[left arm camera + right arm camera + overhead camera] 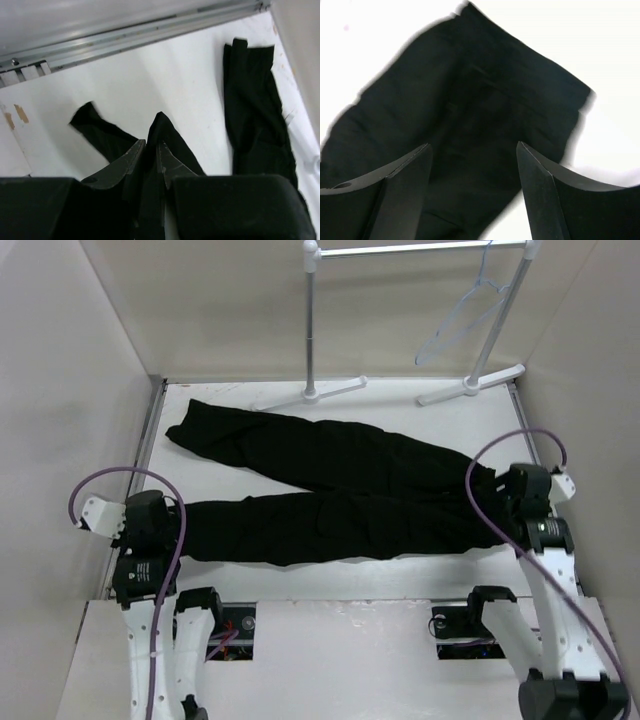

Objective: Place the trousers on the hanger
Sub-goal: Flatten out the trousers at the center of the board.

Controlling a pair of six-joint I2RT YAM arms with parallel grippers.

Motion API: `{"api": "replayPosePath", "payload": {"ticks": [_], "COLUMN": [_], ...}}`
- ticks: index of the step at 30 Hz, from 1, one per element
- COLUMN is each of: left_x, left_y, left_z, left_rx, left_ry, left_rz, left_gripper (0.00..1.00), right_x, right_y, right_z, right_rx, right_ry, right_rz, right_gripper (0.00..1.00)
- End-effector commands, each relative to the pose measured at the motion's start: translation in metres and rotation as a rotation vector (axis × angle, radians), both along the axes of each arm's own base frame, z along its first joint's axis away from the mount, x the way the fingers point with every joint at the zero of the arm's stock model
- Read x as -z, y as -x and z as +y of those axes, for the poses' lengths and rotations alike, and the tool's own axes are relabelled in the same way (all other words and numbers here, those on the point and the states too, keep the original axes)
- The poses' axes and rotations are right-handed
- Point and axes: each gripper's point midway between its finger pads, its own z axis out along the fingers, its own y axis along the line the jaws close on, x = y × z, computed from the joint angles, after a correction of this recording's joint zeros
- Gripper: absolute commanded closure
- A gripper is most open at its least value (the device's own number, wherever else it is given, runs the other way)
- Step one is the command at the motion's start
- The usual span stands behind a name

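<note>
The black trousers lie flat across the white table, waist to the right and both legs stretched left. My left gripper is shut on the cuff end of the near leg; in the left wrist view the fabric is pinched between the fingers, and the far leg lies to the right. My right gripper is open just above the waist end; in the right wrist view its jaws stand wide apart over the black cloth. The pale hanger hangs on the rack rail at the back right.
A white garment rack with a metal rail stands at the back of the table, its feet resting near the far leg. Pale walls close in left, right and behind. A metal track runs along the table's left edge.
</note>
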Motion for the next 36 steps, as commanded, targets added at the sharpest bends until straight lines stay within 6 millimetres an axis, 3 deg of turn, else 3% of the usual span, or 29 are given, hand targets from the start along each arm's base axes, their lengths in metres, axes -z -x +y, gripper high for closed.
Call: {"api": "replayPosePath", "payload": {"ticks": [1, 3, 4, 8, 13, 16, 18, 20, 22, 24, 28, 31, 34, 36], "left_x": [0.005, 0.005, 0.005, 0.007, 0.014, 0.017, 0.02, 0.022, 0.024, 0.023, 0.009, -0.017, -0.043, -0.057], "left_y": [0.0, -0.002, -0.004, -0.011, -0.019, -0.024, -0.026, -0.027, -0.027, -0.032, -0.06, -0.087, -0.11, -0.118], "left_z": [-0.012, -0.016, -0.019, -0.027, -0.035, -0.039, -0.039, -0.039, -0.039, -0.039, -0.04, -0.034, -0.03, -0.029], "left_rx": [0.062, 0.088, 0.105, 0.143, 0.183, 0.2, 0.202, 0.201, 0.199, 0.203, 0.217, 0.207, 0.211, 0.218], "left_ry": [0.017, 0.02, 0.021, 0.044, 0.067, 0.075, 0.083, 0.087, 0.087, 0.085, 0.083, 0.066, 0.059, 0.062], "left_rz": [0.023, 0.032, 0.034, 0.023, 0.006, 0.006, 0.007, 0.007, 0.007, -0.004, -0.078, -0.155, -0.226, -0.258], "left_gripper": [0.88, 0.88, 0.88, 0.88, 0.88, 0.88, 0.88, 0.88, 0.88, 0.89, 0.9, 0.9, 0.9, 0.9], "right_x": [-0.02, -0.007, 0.001, 0.032, 0.081, 0.108, 0.108, 0.107, 0.104, 0.096, 0.05, 0.038, 0.049, 0.045], "right_y": [-0.071, -0.103, -0.114, -0.14, -0.163, -0.169, -0.178, -0.185, -0.198, -0.212, -0.277, -0.318, -0.33, -0.33], "right_z": [-0.007, -0.017, -0.035, -0.072, -0.086, -0.083, -0.082, -0.082, -0.078, -0.079, -0.086, -0.1, -0.109, -0.109], "right_rx": [-0.075, -0.091, -0.053, -0.001, -0.01, -0.032, -0.043, -0.047, -0.059, -0.055, -0.045, -0.014, 0.04, 0.041], "right_ry": [0.007, -0.042, -0.038, -0.034, -0.048, -0.1, -0.1, -0.106, -0.139, -0.164, -0.223, -0.304, -0.359, -0.362], "right_rz": [-0.077, -0.017, 0.012, 0.109, 0.248, 0.297, 0.276, 0.267, 0.249, 0.207, -0.052, -0.168, -0.185, -0.21], "right_gripper": [0.25, 0.22, 0.21, 0.18, 0.21, 0.34, 0.47, 0.72, 0.89, 0.96, 0.97, 0.96, 0.85, 0.67]}}
